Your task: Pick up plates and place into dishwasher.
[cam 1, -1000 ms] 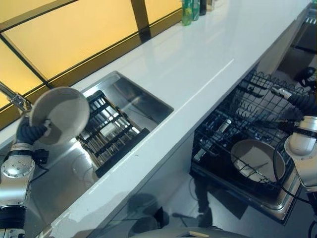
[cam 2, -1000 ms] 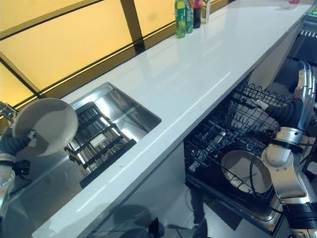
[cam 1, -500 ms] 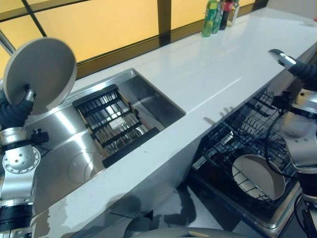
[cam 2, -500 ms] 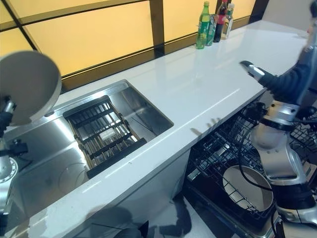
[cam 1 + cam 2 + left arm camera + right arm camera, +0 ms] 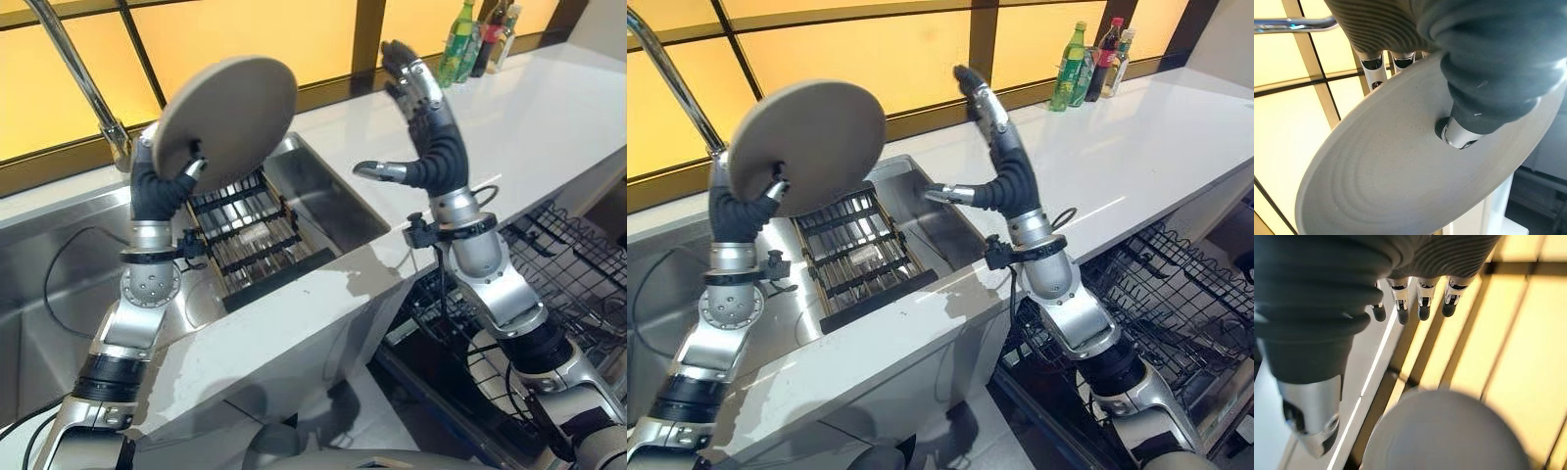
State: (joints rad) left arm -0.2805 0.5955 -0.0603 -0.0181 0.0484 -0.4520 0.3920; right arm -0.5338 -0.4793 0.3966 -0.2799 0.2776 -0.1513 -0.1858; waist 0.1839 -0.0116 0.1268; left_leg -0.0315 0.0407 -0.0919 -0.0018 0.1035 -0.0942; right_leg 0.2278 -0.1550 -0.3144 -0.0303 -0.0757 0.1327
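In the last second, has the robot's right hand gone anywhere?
Yes. The right hand has left the dishwasher rack and risen over the counter, now open beside the sink, facing the plate.

— What sort of place is this?
— A kitchen. A steel sink is sunk into a long white table, with a curved tap behind it.
— Anything else?
— A black rack lies in the sink, bottles stand far along from it, and dishwasher baskets are pulled out below.
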